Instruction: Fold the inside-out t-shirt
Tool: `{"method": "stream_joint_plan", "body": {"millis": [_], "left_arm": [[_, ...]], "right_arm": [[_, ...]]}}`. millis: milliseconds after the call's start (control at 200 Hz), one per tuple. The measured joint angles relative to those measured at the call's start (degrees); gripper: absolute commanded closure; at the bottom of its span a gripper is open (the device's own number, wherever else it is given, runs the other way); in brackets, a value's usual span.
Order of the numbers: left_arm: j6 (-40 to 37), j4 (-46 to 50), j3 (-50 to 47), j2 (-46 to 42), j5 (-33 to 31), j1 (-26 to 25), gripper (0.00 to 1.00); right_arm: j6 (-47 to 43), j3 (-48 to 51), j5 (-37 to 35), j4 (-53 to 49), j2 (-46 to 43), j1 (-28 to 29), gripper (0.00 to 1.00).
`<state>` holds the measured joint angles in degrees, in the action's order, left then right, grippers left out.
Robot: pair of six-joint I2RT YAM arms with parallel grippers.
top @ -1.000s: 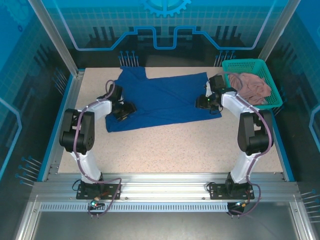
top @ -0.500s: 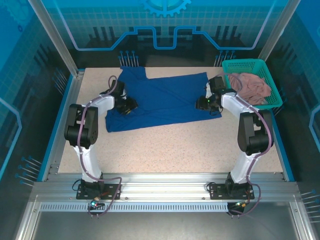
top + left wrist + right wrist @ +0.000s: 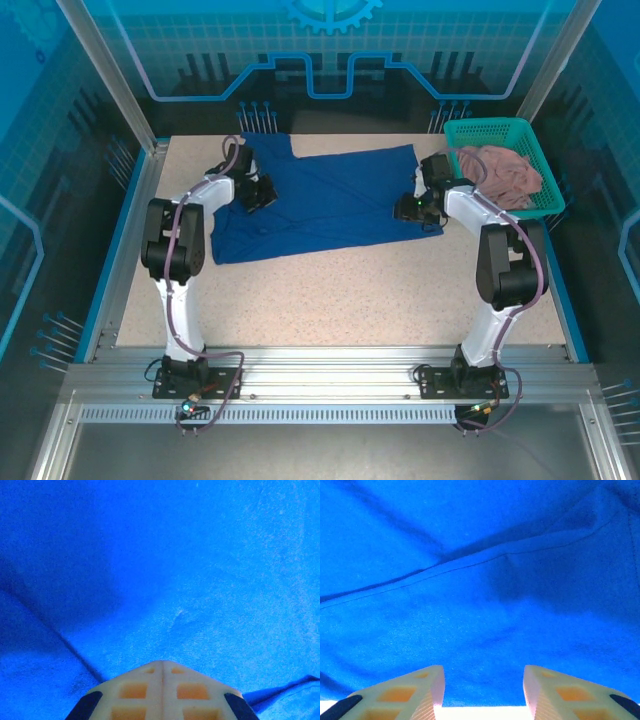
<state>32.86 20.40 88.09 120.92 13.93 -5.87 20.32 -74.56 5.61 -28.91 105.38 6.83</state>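
The left gripper [image 3: 162, 669] is clenched, its wrist view showing creases of the blue t-shirt [image 3: 330, 200] running out from the pinched tips. The right gripper [image 3: 483, 674] is released, fingers apart over the hem. From above, the t-shirt lies spread on the table [image 3: 350, 290].

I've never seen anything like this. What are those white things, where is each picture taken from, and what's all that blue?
The white things are two robot arms bolted to a table. One picture looks down from a fixed camera above and behind them. The other two come from small cameras on the arms' wrists, looking past their own fingers. The blue is a t-shirt spread on the table, waiting to be folded. The left gripper, that arm's two-finger hand, is closed and seems to pinch the cloth. The right gripper is open over the shirt's edge. At the far right, a basket holds a pink cloth.
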Motion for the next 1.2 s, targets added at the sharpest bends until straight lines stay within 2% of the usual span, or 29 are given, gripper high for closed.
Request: {"method": "stream_joint_plan", "body": {"millis": [120,310,465,545,635,745,935,1200], "left_arm": [[-1.4,0.4,-2.0,-2.2,-2.5,0.0,0.88],[-3.3,0.4,-15.6,-16.3,-8.4,0.0,0.56],[-2.8,0.0,-22.2,-21.6,-9.6,-0.1,0.48],[-2.8,0.0,-24.0,-21.0,-9.7,-0.6,0.47],[-2.8,0.0,-24.4,-19.5,-9.7,-1.7,0.47],[-2.8,-0.2,-24.2,-17.2,-9.6,-2.8,0.49],[-3.0,-0.1,-23.0,-14.2,-9.7,-3.1,0.60],[-3.3,-0.1,-20.6,-13.8,-10.1,-3.1,0.63]], "right_arm": [[0.0,0.7,0.0,0.1,-0.1,-0.2,0.54],[0.0,1.6,0.0,0.1,-0.1,-0.3,0.54],[0.0,1.6,0.7,0.5,-0.1,-0.3,0.50],[0.0,1.6,1.2,0.8,-0.1,-0.3,0.46],[-1.0,2.6,1.9,2.1,-0.8,-0.1,0.31],[-2.1,5.5,2.9,3.7,-4.3,0.7,0.24],[-3.5,6.5,4.1,5.8,-9.4,2.4,0.21],[-3.5,6.5,4.3,6.5,-8.9,2.8,0.21]]}}
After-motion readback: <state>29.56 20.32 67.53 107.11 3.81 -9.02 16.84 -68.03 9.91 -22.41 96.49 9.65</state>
